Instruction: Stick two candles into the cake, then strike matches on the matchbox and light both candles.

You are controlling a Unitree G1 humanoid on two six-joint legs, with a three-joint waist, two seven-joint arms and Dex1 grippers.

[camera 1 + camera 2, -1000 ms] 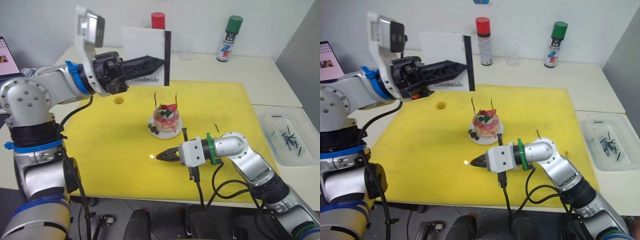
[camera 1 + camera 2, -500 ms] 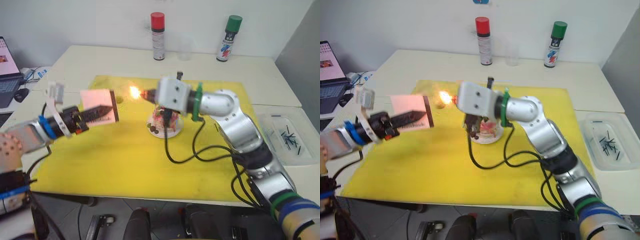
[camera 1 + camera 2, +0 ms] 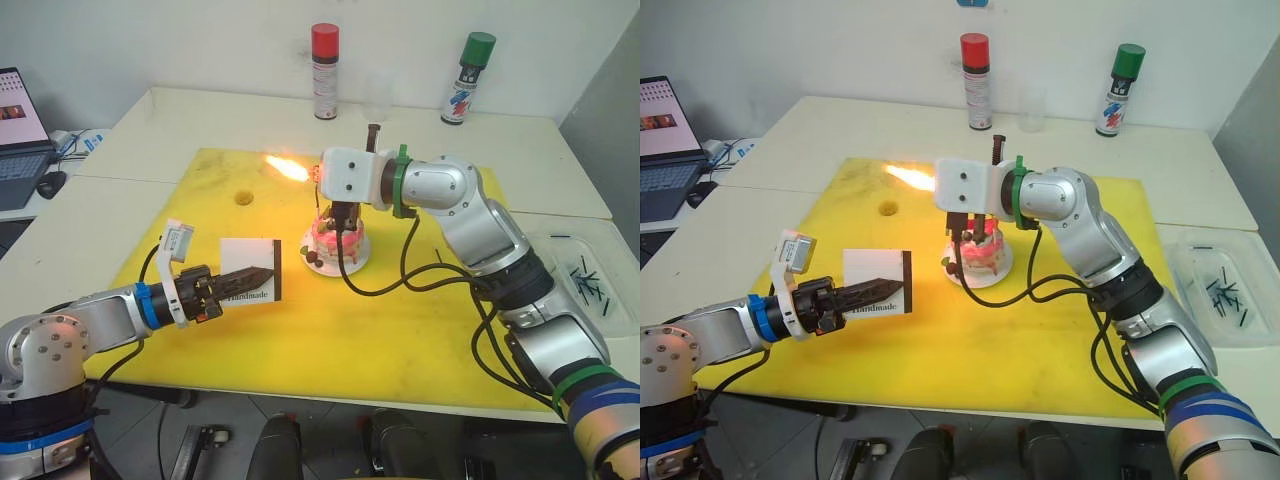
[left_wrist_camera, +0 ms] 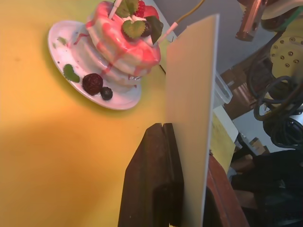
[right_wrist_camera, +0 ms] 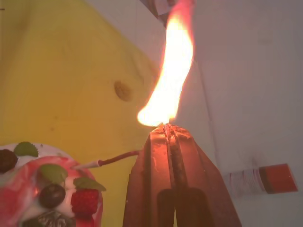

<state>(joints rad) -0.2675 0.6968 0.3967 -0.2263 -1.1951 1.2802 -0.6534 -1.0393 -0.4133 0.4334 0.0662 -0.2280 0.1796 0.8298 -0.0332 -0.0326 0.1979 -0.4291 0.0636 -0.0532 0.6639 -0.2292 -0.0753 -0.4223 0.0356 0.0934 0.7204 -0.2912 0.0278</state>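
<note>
The pink-and-white cake (image 3: 335, 240) sits on its small white plate (image 3: 344, 266) mid-mat. My right gripper (image 3: 316, 176) hovers just above it, shut on a match whose tall flame (image 3: 285, 166) streams toward the left. In the right wrist view the flame (image 5: 170, 75) rises from the closed fingertips (image 5: 161, 142), and one candle (image 5: 113, 158) leans out of the cake (image 5: 42, 198) beside them. Low over the front left of the mat, my left gripper (image 3: 268, 272) is shut on the white matchbox (image 3: 250, 283), held upright on edge. The left wrist view shows the cake (image 4: 125, 38) beyond the matchbox (image 4: 189, 118).
A yellow mat (image 3: 200, 210) covers the table's middle. A red-capped can (image 3: 324, 70), a clear cup (image 3: 375, 100) and a green-capped can (image 3: 470, 78) stand at the back. A clear tray (image 3: 590, 285) with several dark matches lies at the right. A laptop (image 3: 20, 125) is far left.
My right gripper lifted the lit match from in front of the cake to above it, and the flame grew. My left gripper brought the matchbox down from high up to the mat's front left.
</note>
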